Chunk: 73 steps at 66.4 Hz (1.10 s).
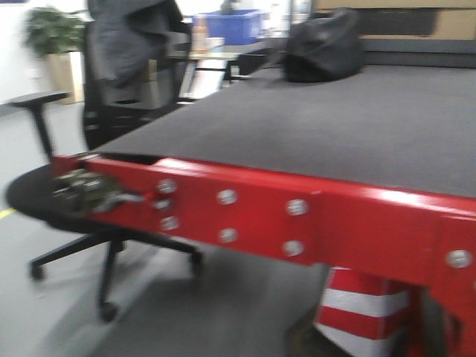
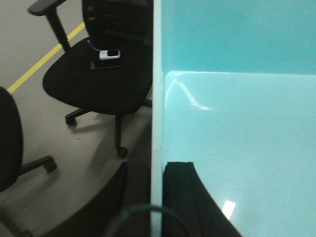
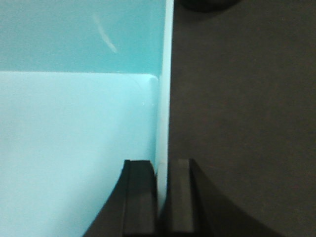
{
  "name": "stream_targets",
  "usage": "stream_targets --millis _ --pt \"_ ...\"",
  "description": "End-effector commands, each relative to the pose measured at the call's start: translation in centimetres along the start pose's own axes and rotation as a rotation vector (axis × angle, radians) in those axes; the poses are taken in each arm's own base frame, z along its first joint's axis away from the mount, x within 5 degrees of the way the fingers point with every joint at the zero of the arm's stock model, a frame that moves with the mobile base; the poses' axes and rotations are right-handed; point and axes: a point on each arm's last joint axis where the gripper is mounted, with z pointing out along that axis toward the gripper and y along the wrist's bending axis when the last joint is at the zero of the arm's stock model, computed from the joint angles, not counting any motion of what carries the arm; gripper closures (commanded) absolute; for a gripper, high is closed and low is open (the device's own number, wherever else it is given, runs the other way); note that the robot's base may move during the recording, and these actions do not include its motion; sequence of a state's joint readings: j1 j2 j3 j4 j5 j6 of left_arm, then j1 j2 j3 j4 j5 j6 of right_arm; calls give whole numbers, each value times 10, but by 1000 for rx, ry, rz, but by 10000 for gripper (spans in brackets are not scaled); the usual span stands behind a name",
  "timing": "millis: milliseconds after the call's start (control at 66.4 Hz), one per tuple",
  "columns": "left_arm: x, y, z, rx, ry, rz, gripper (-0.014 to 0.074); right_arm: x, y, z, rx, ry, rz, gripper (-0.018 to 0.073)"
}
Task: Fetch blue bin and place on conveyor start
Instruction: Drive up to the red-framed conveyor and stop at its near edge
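Note:
The blue bin (image 2: 237, 123) is a pale cyan tub that fills both wrist views; it is out of the front view. My left gripper (image 2: 157, 197) is shut on its left rim, one finger inside the tub and one outside, with floor below. My right gripper (image 3: 162, 197) is shut on the right rim of the bin (image 3: 74, 123), with the dark belt (image 3: 237, 123) below its outer finger. In the front view the conveyor start shows as a dark grey belt (image 1: 335, 119) edged by a red bolted frame (image 1: 260, 208). Neither gripper shows in the front view.
A black office chair (image 1: 126, 67) stands at the conveyor's left corner and shows under the bin's left side (image 2: 98, 84), a small device (image 2: 109, 54) on its seat. A black bag (image 1: 323, 44) lies on the far belt. A red-white striped support (image 1: 364, 305) is below the frame. A dark blue bin (image 1: 230, 26) sits far behind.

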State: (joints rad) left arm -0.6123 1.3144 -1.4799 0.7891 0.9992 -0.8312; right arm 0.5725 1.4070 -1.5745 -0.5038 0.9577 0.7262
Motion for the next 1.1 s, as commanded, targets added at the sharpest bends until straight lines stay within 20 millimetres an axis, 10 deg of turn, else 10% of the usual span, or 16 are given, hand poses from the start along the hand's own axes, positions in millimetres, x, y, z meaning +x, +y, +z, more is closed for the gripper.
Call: stream_targets --millis 0,1084 --pt "-6 -4 -3 34 -59 15 708 -4 4 -6 -51 -39 5 721" --pt "-6 -4 -3 36 -61 15 708 -4 4 -6 -51 -39 5 721"
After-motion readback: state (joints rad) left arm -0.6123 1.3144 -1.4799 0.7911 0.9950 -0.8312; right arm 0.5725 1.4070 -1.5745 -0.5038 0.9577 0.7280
